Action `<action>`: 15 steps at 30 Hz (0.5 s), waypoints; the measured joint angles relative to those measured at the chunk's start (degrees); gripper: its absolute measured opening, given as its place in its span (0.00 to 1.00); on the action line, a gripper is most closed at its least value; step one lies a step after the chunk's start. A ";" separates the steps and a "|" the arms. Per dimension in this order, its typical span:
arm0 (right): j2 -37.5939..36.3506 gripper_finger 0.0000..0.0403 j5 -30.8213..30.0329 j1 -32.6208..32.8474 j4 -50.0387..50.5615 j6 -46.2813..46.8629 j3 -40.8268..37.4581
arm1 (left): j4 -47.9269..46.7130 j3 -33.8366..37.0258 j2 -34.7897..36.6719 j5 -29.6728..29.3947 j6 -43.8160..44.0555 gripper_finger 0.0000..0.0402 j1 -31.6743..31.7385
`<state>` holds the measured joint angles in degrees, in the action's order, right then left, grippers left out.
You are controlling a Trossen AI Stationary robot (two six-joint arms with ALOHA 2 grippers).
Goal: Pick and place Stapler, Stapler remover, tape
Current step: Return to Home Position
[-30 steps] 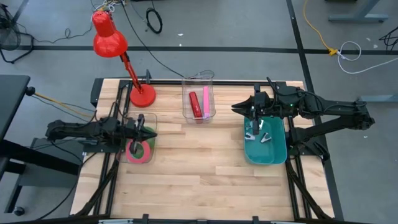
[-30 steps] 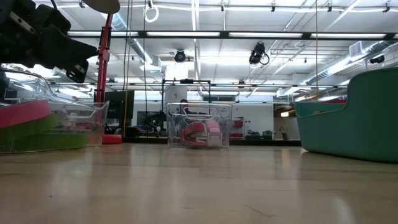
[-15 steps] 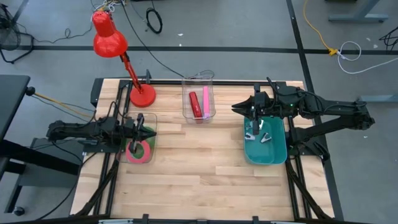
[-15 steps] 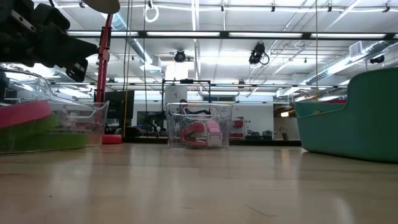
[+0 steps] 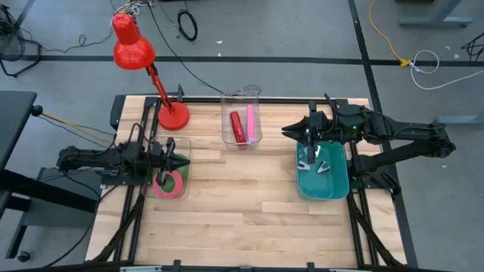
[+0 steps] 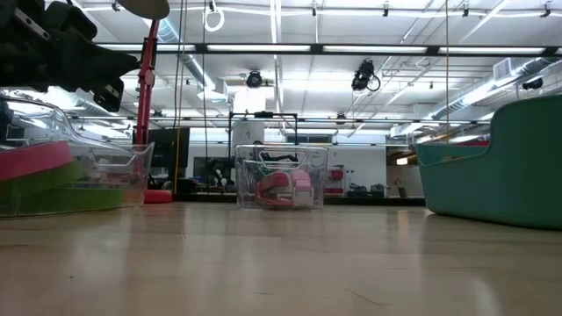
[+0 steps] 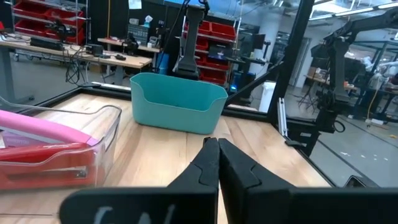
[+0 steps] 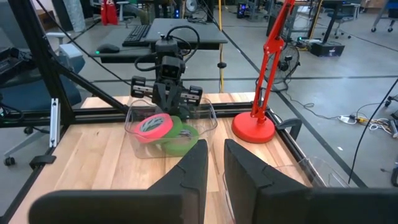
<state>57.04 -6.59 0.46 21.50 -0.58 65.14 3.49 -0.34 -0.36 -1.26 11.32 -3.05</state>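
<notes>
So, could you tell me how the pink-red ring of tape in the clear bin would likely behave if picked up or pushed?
The pink-red ring of tape has a round shape, so it is probably stiff. Lying nearly flat on a green tape ring, it should slide, not roll; on edge it may roll. Hollow, so likely light.

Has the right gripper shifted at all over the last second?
No. In the high view the right gripper stays by the teal bin's far left corner, exactly as before.
</notes>
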 joint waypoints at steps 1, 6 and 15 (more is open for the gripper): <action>0.00 0.14 0.00 0.00 0.00 0.00 0.00 | 0.00 0.00 0.00 -0.02 0.02 0.01 0.00; 0.00 0.14 0.00 0.00 0.00 0.00 0.00 | 0.18 0.00 0.00 -0.01 -0.01 0.01 -0.01; 0.00 0.14 0.00 0.01 0.00 0.00 0.00 | 0.33 0.00 0.00 0.00 -0.03 0.01 0.00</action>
<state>57.04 -6.59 0.47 21.50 -0.58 65.14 3.81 -0.34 -0.36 -1.26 11.29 -3.05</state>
